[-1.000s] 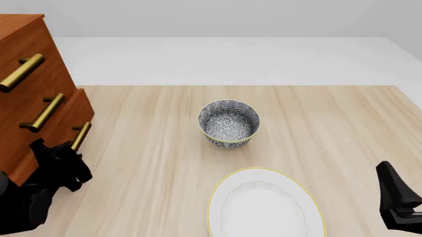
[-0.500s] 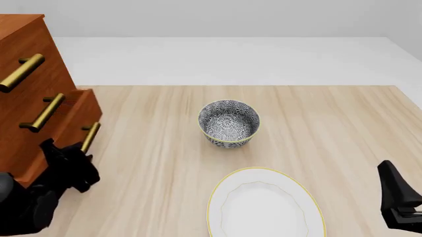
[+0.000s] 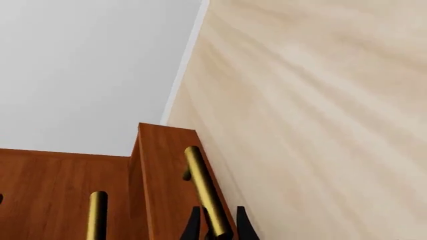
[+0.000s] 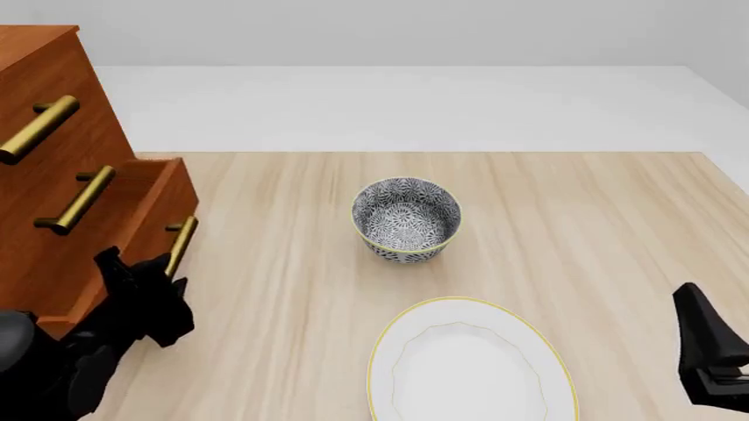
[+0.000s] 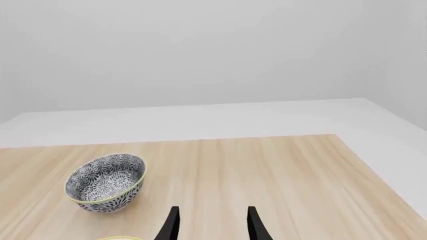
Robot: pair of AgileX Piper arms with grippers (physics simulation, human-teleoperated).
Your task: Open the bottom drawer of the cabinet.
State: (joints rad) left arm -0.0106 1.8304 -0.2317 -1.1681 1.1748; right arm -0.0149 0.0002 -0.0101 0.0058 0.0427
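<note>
Brass handle (image 3: 205, 197) end hidden between left hand (image 3: 217, 231) fingertips.

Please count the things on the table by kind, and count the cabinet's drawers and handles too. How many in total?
Cabinet: 1
Drawers: 3, with the bottom drawer pulled partly out
Brass handles: 3; the left gripper has its jaws closed on the lowest handle
Bowl: 1
Plate: 1
Total: 9
</note>
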